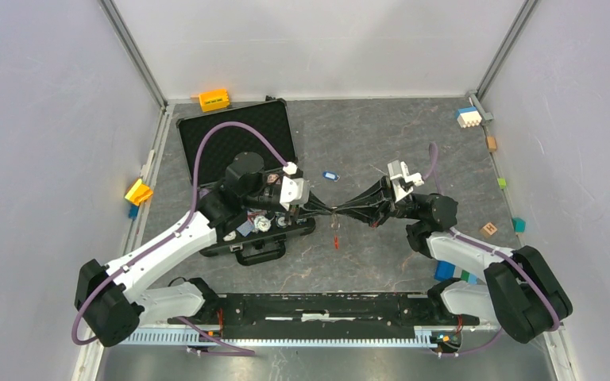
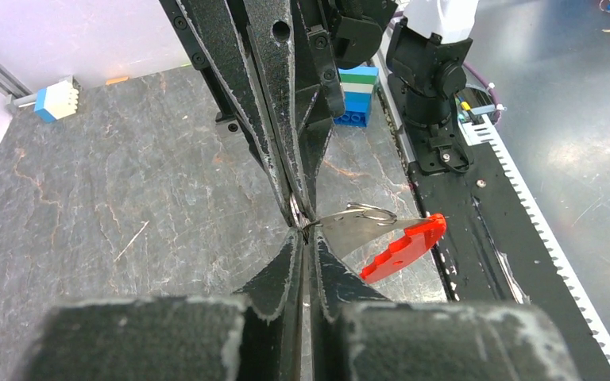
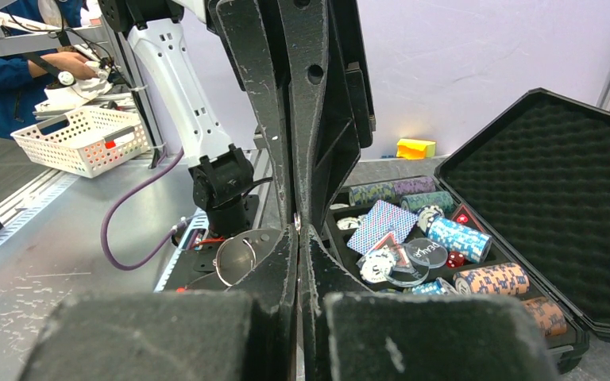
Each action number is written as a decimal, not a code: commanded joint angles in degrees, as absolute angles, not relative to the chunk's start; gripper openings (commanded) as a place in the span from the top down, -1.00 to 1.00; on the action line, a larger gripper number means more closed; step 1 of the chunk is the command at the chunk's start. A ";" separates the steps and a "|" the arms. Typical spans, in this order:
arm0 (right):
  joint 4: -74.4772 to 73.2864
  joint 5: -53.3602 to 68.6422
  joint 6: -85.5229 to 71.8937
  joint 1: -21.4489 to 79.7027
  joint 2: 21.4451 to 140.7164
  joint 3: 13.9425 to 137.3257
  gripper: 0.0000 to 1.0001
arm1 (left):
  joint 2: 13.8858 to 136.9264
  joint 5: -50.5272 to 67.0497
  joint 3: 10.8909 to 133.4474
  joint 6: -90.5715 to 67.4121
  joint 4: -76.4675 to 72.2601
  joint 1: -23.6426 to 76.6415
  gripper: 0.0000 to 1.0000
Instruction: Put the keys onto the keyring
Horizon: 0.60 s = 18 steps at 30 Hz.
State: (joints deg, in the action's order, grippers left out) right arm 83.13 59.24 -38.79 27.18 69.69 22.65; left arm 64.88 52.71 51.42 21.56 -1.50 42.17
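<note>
Two grippers are meeting tip to tip over the middle of the table. I am entering each item as I see it from my remote station.

1. Left gripper [image 2: 303,238]: its fingers are standing a hairline apart and appear to be nipping the wire of the keyring [image 2: 369,211] at their very tips.
2. Right gripper [image 3: 298,230]: its fingers are pressing fully together, seemingly on the same wire from the opposite side.
3. Keyring: it is hanging from that shared pinch, raised off the table. Its loop, a flat silvery piece and the red strip [image 2: 403,244] are all trailing toward the near side.
4. Blue key [image 1: 330,175]: it is lying flat on the table on the far side of the pinch and slightly left, apart from both sets of fingers. Its long axis is running roughly left to right.
5. Open case [image 1: 238,135] with poker chips [image 3: 461,238]: it is sitting left of the pinch, under the left arm.

I am judging the key nearer the left arm. That arm has the shorter reach, straight away toward the far side, provided the right grip alone is carrying the ring.
</note>
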 commanded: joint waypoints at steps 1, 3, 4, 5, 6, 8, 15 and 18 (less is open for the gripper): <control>88.47 57.92 -38.91 27.06 70.01 22.25 1.00 | 65.39 54.58 51.83 19.18 -5.19 42.19 0.90; 87.75 57.92 -38.16 27.06 69.96 22.02 1.00 | 65.62 54.58 52.07 18.88 -5.19 42.19 0.95; 87.48 57.88 -37.78 27.07 70.03 21.91 1.00 | 65.69 54.58 52.05 18.79 -5.31 42.19 0.96; 87.41 57.83 -37.55 27.06 70.01 21.76 1.00 | 65.75 54.58 52.03 18.48 -5.59 42.19 0.96; 87.37 57.88 -37.39 27.07 70.06 21.76 1.00 | 65.84 54.45 52.03 18.35 -5.62 42.19 0.96; 87.15 58.09 -36.99 27.06 70.06 21.58 0.98 | 65.83 53.89 52.16 17.99 -5.62 42.19 0.96; 77.65 58.88 -29.32 26.95 67.45 22.09 0.44 | 65.10 48.16 53.59 23.09 2.78 42.19 0.95; 69.73 58.95 -23.58 26.98 65.56 23.07 0.31 | 65.31 46.49 54.07 24.89 5.98 42.27 0.96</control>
State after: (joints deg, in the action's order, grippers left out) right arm 77.93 59.24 -31.88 26.89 68.25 21.89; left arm 65.73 49.43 51.48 20.93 1.78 42.13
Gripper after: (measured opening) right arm 0.314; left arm 0.032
